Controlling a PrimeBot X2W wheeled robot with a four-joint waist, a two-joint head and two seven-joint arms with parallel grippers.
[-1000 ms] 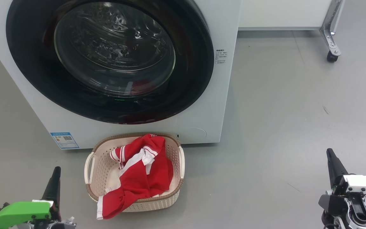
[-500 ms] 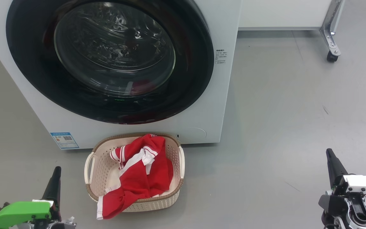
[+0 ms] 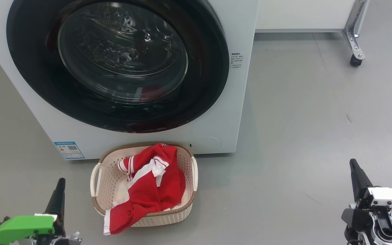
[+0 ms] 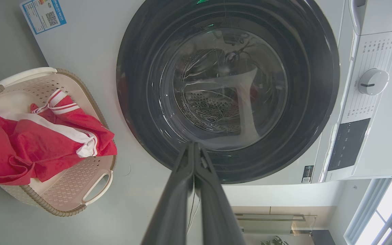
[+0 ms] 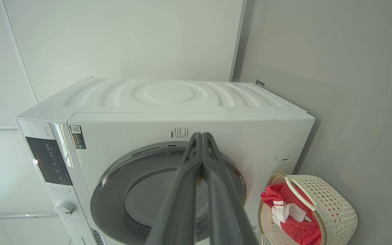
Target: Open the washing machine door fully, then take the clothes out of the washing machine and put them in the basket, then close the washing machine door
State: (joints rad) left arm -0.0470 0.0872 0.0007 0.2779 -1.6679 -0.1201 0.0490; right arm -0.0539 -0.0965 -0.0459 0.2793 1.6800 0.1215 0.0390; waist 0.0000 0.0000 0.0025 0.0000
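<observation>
Left gripper (image 3: 60,182): both fingers pressed together along their length, clenched on nothing. In the left wrist view, the gripper (image 4: 193,145) has no gap at the tips. It hangs low over the grey floor (image 3: 301,136), touching no object.

Right gripper (image 3: 353,162): likewise clenched and empty. The right wrist view shows the gripper (image 5: 202,135) with its fingers meeting at the tip.

Washing machine door (image 3: 121,64): shut flush against the washing machine (image 3: 238,115), ahead of both grippers and apart from their tips. The drum is visible through the glass. From the left wrist the door (image 4: 228,88) sits directly beyond the fingertips, with the control dial (image 4: 373,81) off to one side.

Basket (image 3: 187,163): on the floor against the foot of the machine, just ahead and to the right of the left gripper, well apart to the left of the right gripper.

Clothes (image 3: 148,190): red garment with white stripes lying in the basket. One corner hangs over the rim nearest the left gripper, short of the floor. Confirmed from both wrists: clothes (image 4: 39,146) inside the basket (image 4: 63,204), and clothes (image 5: 284,200) inside the basket (image 5: 332,207).

Blue label (image 3: 69,150): on the machine front, ahead of the left gripper.
</observation>
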